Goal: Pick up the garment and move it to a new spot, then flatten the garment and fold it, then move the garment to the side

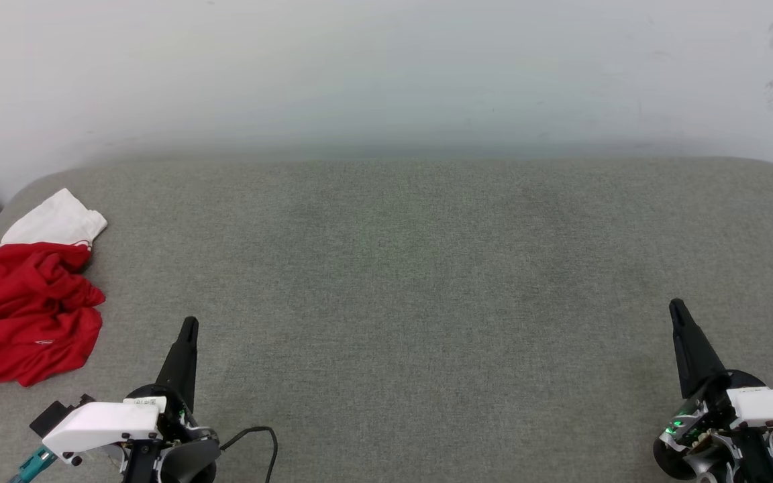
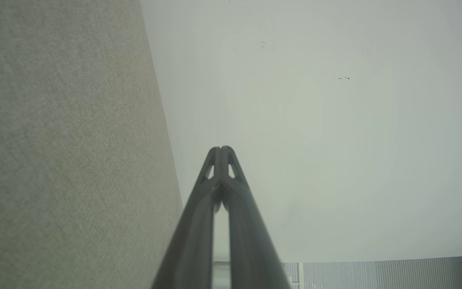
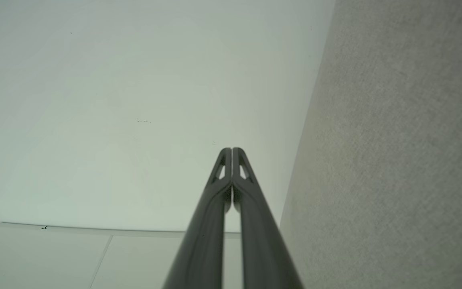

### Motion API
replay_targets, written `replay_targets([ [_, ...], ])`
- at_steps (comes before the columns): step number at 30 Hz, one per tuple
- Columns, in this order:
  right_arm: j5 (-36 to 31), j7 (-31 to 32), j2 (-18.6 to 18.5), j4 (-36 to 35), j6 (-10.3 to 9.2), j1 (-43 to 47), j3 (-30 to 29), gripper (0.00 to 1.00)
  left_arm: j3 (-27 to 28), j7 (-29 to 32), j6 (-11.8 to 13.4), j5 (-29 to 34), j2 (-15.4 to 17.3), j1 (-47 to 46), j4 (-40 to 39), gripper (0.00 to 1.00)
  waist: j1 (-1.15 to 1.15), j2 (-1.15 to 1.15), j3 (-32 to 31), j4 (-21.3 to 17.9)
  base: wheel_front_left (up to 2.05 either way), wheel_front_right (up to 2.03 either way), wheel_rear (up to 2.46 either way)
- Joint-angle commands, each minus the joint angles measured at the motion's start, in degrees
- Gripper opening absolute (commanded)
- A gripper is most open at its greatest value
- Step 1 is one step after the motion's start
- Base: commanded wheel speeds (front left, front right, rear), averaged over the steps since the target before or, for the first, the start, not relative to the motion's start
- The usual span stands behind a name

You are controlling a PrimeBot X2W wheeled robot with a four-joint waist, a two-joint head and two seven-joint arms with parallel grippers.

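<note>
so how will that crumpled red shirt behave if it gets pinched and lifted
Probably floppy: the garment lies in a heap of soft folds, so it should drape and hang from the pinch. Likely light, being thin cloth. Its red cloth lies loose, so it may trail, and the textured grey surface could drag on it if pushed.

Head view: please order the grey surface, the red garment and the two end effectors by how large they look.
1. grey surface, clearly largest.
2. garment, partly cut off at the edge.
3. left end effector and right end effector: alike, not ranked.
</note>
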Motion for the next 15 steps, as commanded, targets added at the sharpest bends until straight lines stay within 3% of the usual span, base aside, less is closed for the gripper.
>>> replay_targets([
  [1,-0.28,0.08,0.2,0.06,-0.02,-0.77,0.01,0.0,0.18,0.14,-0.09,0.13,-0.06,-0.47,0.05,0.0,0.0,0.0,0.0,0.0,0.0,0.0,0.0],
  [10,-0.01,-0.06,-0.01,0.14,0.0,0.12,0.01,0.0,-0.05,-0.05,0.01,-0.01,0.0,0.08,0.15,0.0,0.0,0.0,0.0,0.0,0.0,0.0,0.0],
  [11,-0.03,-0.09,0.0,0.5,0.0,0.43,0.05,1.0,-0.14,-0.09,0.01,-0.01,-0.04,0.29,0.5,1.0,0.0,0.0,0.0,0.0,0.0,0.0,0.0],
  [15,-0.37,-0.8,0.03,0.68,-0.01,1.08,0.22,1.0,-0.53,-0.81,0.02,-0.01,-0.1,0.8,0.28,1.0,0.0,0.0,0.01,-0.01,0.0,0.0,0.0],
])
